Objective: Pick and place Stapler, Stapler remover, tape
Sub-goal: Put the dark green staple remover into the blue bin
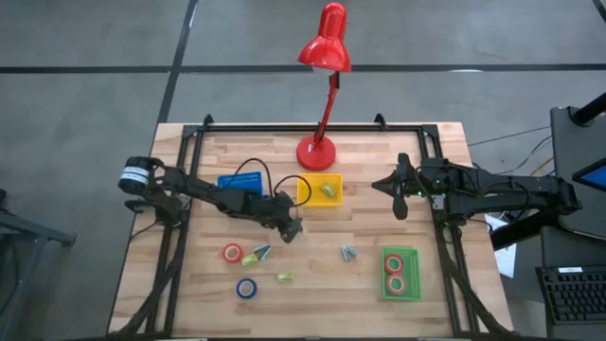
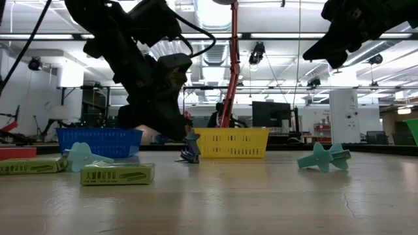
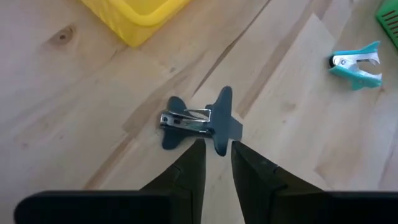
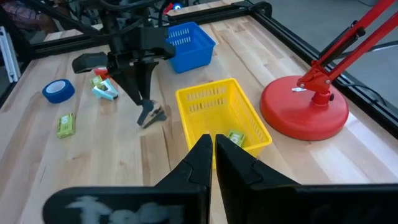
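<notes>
Low view shows a wooden table [image 2: 261,196] before a lit workshop; left jaws are closing on a dark stapler remover [image 3: 199,121], right jaws pressed together.

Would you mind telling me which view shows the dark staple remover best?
The left wrist view: the dark staple remover fills the middle, one wing between the left gripper fingers. High view hides it under the arm; low and right wrist views show it small.

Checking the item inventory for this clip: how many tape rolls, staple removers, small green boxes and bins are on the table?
Tape rolls: 4
Staple removers: 3
Small green boxes: 3
Bins: 3
Total: 13
</notes>
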Controlling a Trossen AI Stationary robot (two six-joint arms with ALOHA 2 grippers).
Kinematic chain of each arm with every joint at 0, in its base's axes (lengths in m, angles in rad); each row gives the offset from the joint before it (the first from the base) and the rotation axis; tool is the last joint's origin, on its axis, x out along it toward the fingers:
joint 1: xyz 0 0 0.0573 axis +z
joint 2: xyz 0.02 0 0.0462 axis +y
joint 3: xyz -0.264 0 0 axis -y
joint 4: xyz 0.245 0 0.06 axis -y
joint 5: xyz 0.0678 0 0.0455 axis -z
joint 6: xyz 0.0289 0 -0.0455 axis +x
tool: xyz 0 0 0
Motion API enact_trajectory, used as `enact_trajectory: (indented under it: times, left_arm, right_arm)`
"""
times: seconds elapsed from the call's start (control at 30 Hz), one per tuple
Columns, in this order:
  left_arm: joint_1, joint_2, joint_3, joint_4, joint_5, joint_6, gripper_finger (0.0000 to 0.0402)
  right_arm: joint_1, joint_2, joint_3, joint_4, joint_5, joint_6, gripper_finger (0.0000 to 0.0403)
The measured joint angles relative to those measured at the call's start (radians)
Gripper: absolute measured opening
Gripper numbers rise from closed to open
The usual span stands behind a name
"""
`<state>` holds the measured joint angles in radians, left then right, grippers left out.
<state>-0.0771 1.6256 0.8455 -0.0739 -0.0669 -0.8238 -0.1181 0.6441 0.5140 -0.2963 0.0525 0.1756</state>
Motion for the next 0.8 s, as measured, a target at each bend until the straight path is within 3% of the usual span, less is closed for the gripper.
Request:
enact_trajectory:
  times: [0.17, 0.37, 0.8]
  left_arm:
    - [0.006, 0.005, 0.0, 0.022, -0.003, 0.017, 0.0064]
    - [0.006, 0.004, 0.001, 0.047, 0.001, 0.044, 0.0008]
    - [0.006, 0.001, 0.0, 0.054, 0.0, 0.064, 0.0002]
  right_arm:
    - [0.0, 0.0, 0.0, 0.0, 0.0, 0.0, 0.0018]
    - [0.0, 0.0, 0.0, 0.0, 0.0, -0.002, 0.0018]
    - [0.0, 0.0, 0.0, 0.0, 0.0, -0.001, 0.0018]
